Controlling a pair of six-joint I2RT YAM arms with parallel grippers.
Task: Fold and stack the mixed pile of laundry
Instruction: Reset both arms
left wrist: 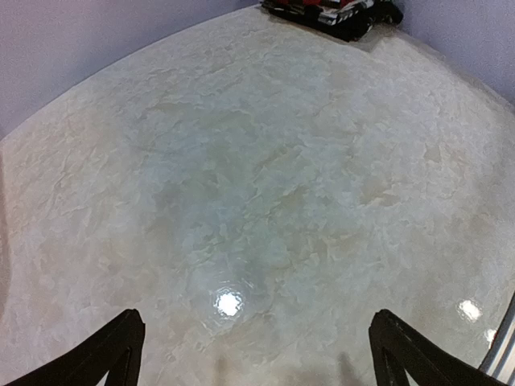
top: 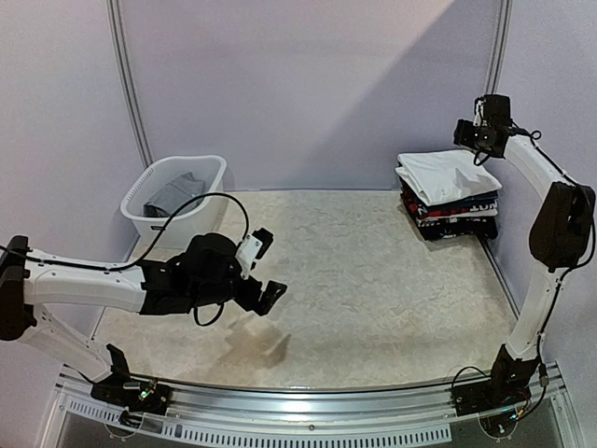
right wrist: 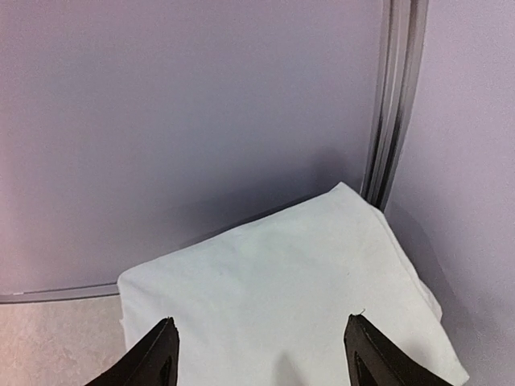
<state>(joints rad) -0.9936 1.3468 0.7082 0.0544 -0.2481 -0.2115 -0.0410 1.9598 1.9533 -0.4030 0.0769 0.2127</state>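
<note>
Of the folded white cloth shirt (right wrist: 273, 297), the near part was cut off by the lower edge of the right wrist view. The dark folded garments (top: 457, 213) stacked under it were hidden there entirely. In the top view their red and white print was too small to be read, and their number could not be told. In the left wrist view they were clipped by the upper edge. The crumpled grey garment (top: 175, 193) was largely hidden by the wall of the white slotted plastic basket (top: 159, 227). Of the left jaws, only two black fingertips (left wrist: 105, 354) were shown, cut off by the lower edge. The right jaws were cropped likewise in their own view.
</note>
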